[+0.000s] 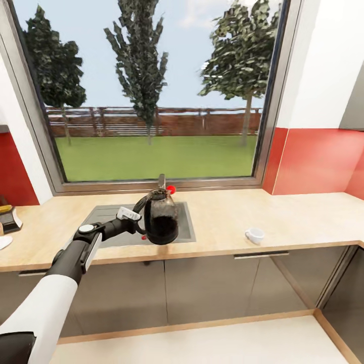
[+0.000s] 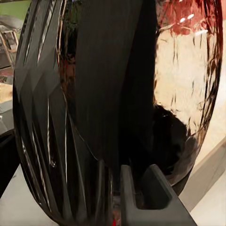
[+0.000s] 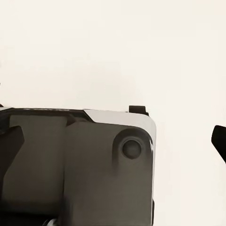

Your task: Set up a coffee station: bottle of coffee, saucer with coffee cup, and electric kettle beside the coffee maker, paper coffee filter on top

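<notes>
The electric kettle (image 1: 162,222), rounded dark glass with a black loop handle, hangs just above the kitchen countertop (image 1: 293,217) in front of the window. My left gripper (image 1: 135,221) is shut on its handle from the left. Seen close in the left wrist view, the kettle's (image 2: 108,94) glass body and handle sit against one dark finger (image 2: 141,193). The coffee cup (image 1: 255,235), small and white, stands on the countertop to the kettle's right, near the front edge. In the right wrist view my right gripper (image 3: 115,139) is open, with dark fingertips (image 3: 219,139) far apart over part of my own body and a pale floor.
A grey sink (image 1: 184,225) with a red-knobbed tap (image 1: 171,189) lies under and behind the kettle. At the countertop's far left, a dark object with a pale base (image 1: 9,217) and a white rounded edge (image 1: 3,242) are cut off. The red backsplash (image 1: 318,162) rises at right.
</notes>
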Motion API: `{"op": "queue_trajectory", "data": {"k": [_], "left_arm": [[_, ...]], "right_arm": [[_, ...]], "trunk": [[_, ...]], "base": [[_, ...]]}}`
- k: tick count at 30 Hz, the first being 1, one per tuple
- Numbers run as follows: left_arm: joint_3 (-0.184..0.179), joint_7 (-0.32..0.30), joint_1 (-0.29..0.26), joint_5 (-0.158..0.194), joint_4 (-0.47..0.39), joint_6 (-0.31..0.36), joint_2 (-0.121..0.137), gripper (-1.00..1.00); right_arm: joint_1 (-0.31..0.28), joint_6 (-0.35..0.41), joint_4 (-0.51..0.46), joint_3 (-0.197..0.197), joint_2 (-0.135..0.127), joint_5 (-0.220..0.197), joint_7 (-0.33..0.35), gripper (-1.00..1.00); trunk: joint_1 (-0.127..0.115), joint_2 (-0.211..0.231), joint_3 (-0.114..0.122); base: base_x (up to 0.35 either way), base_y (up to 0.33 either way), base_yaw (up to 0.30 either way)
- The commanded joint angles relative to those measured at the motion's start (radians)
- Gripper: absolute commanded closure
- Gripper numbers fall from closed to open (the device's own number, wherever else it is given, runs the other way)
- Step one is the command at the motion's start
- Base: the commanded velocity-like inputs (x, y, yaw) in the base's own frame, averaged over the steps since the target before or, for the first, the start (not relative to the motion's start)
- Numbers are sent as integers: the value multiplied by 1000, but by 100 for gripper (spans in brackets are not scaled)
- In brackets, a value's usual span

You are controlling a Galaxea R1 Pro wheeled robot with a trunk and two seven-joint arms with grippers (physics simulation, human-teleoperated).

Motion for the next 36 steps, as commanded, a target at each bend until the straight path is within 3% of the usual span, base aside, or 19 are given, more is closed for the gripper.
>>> {"op": "queue_trajectory", "data": {"k": [1,20,26,29,30,36], "left_arm": [[3,-7,0,-1,-2,5,-1,100],[6,-7,1,-3,-3,3,4,100],[50,-9,48,7,-12,-8,66,100],[98,-10,109,12,-98,-6,87,100],[115,-10,158,10,-172,0,103,100],[123,-10,195,11,-214,2,142,100]], "right_arm": [[0,-3,1,-8,0,9,3,-100],[0,-3,2,-6,0,9,3,-100],[0,-3,2,-6,0,10,3,-100],[0,-3,2,-6,0,11,3,-100],[0,-3,2,-6,0,11,2,-100],[0,-3,2,-6,0,11,2,-100]], "trunk": [[0,-1,0],[0,-1,0],[0,-1,0],[0,-1,0],[0,-1,0],[0,-1,0]], "base": [[0,0,70],[0,0,257],[0,0,278],[0,0,277],[0,0,277],[0,0,277]]}}
